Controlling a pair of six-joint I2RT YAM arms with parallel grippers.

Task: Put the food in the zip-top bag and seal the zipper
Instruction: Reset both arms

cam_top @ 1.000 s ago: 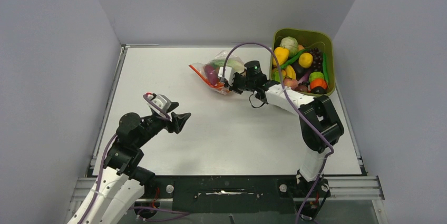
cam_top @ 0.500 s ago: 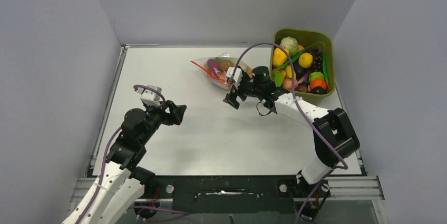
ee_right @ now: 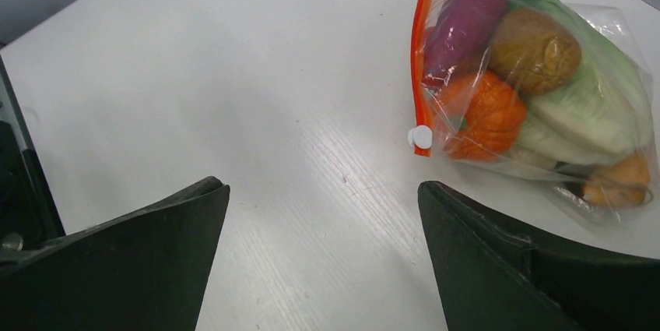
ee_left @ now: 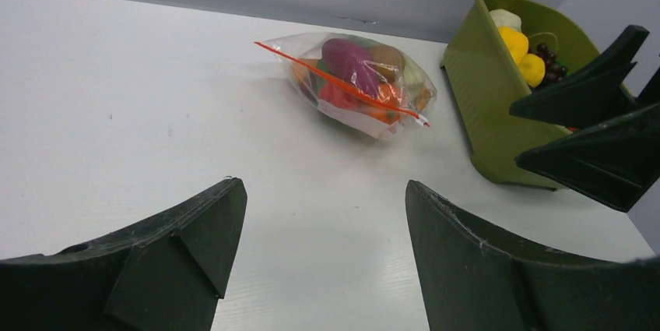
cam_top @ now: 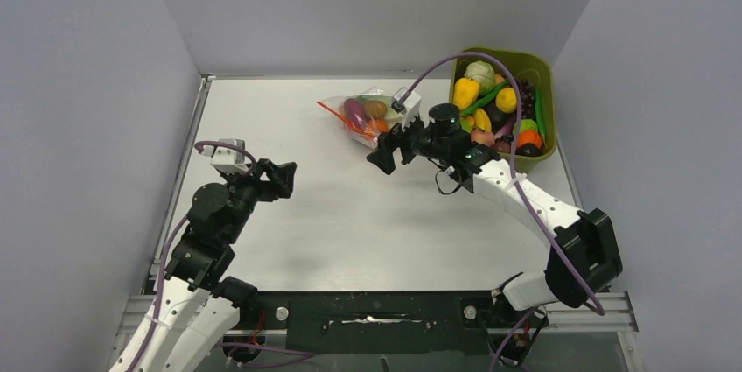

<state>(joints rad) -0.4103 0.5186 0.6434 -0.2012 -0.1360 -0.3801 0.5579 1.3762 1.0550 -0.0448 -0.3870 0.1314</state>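
Observation:
The clear zip-top bag (cam_top: pixel 367 115) lies on the table at the back, beside the green tub, holding several pieces of food (ee_right: pixel 498 113): purple, brown, orange and pale green. Its orange-red zipper (ee_right: pixel 422 58) runs along the mouth, with a white slider (ee_right: pixel 420 136) at one end. My right gripper (cam_top: pixel 385 155) hovers just in front of the bag, open and empty. My left gripper (cam_top: pixel 282 179) is open and empty over the left of the table, far from the bag (ee_left: pixel 350 82).
An olive-green tub (cam_top: pixel 541 66) at the back right holds several more toy fruits and vegetables (cam_top: pixel 499 105). Grey walls close in the table on three sides. The right arm stretches across the table's right half.
My right gripper has let go of the bag, opened wide and pulled back from it. The bag has settled on the table. My left arm has drawn back to the left, its gripper opening further.

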